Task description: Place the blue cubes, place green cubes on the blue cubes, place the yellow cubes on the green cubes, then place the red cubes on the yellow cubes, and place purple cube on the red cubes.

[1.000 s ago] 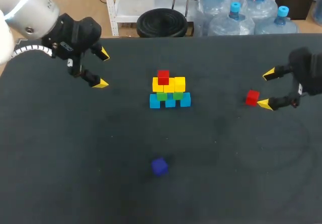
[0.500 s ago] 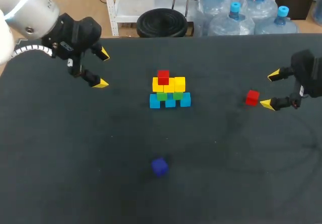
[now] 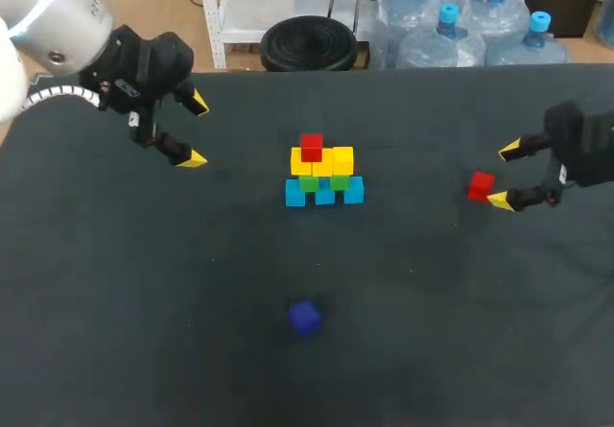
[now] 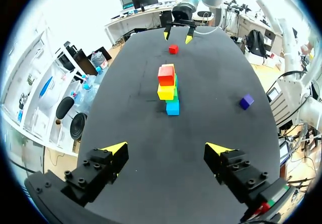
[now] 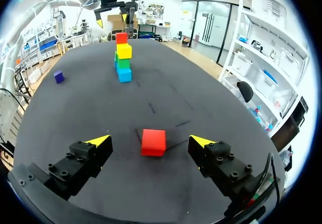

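Since a moment ago, my right fingers (image 3: 503, 173) have edged in toward the loose red cube (image 3: 481, 186) near the desk's right edge. Spread wide, they have it just ahead and between them, untouched. My left fingers (image 3: 195, 131), also wide, hang near the far left corner, well apart from the stack (image 3: 324, 173).

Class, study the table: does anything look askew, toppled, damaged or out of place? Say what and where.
Nothing is toppled or damaged; the stack stands upright. Two cubes lie loose: a red cube at the tips of the right gripper, jaws open, and a purple cube alone, apart from the stack.
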Controlling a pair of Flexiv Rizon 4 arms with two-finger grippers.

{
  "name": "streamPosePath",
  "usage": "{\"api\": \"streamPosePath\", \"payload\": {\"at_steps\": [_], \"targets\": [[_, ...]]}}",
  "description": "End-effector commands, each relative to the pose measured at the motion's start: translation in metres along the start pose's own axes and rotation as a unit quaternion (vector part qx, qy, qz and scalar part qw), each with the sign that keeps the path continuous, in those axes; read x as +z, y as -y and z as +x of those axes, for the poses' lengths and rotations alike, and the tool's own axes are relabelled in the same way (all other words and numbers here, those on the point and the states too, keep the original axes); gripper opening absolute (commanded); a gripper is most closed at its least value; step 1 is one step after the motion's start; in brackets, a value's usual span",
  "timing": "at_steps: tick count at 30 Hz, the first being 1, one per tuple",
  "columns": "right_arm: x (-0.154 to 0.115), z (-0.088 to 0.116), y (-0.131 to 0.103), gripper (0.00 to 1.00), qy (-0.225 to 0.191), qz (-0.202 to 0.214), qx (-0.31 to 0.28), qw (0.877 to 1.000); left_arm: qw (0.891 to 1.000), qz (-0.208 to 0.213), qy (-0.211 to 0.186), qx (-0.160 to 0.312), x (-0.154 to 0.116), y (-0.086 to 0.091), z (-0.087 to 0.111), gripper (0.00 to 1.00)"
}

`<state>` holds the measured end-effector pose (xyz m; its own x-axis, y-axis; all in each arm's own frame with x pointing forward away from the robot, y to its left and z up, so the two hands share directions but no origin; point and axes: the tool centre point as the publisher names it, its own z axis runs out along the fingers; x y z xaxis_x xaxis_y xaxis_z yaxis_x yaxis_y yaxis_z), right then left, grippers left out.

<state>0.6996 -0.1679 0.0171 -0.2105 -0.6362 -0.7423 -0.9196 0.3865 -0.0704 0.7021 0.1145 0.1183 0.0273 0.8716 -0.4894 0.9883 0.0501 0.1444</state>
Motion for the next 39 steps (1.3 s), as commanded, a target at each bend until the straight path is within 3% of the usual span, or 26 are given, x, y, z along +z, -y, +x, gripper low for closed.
{"api": "streamPosePath", "payload": {"at_steps": [1,15,18,20,30,36,39], "targets": [[0.008,0.005,0.003,1.00,0.008,-0.002,0.003,1.000,1.000,0.000,0.002,0.001,0.000,0.000,0.001,1.00],[0.018,0.010,0.004,0.87,0.008,-0.002,0.017,1.000,1.000,0.000,0.002,0.001,0.000,0.000,0.001,1.00],[0.019,0.009,0.004,0.81,0.009,-0.003,0.019,1.000,1.000,0.000,0.002,0.001,0.000,0.000,0.001,1.00],[0.021,0.010,0.005,0.69,0.009,-0.004,0.019,1.000,1.000,0.000,0.002,0.001,0.000,0.000,0.001,1.00],[0.029,0.012,0.007,0.60,0.006,-0.011,0.022,1.000,1.000,0.000,0.002,0.001,0.000,0.000,0.001,1.00],[0.030,0.012,0.007,0.35,0.007,-0.013,0.022,1.000,1.000,0.000,0.002,0.001,0.000,0.000,0.001,1.00],[0.030,0.011,0.008,0.13,0.007,-0.013,0.021,1.000,1.000,0.000,0.002,0.001,0.000,0.000,0.001,1.00]]}}
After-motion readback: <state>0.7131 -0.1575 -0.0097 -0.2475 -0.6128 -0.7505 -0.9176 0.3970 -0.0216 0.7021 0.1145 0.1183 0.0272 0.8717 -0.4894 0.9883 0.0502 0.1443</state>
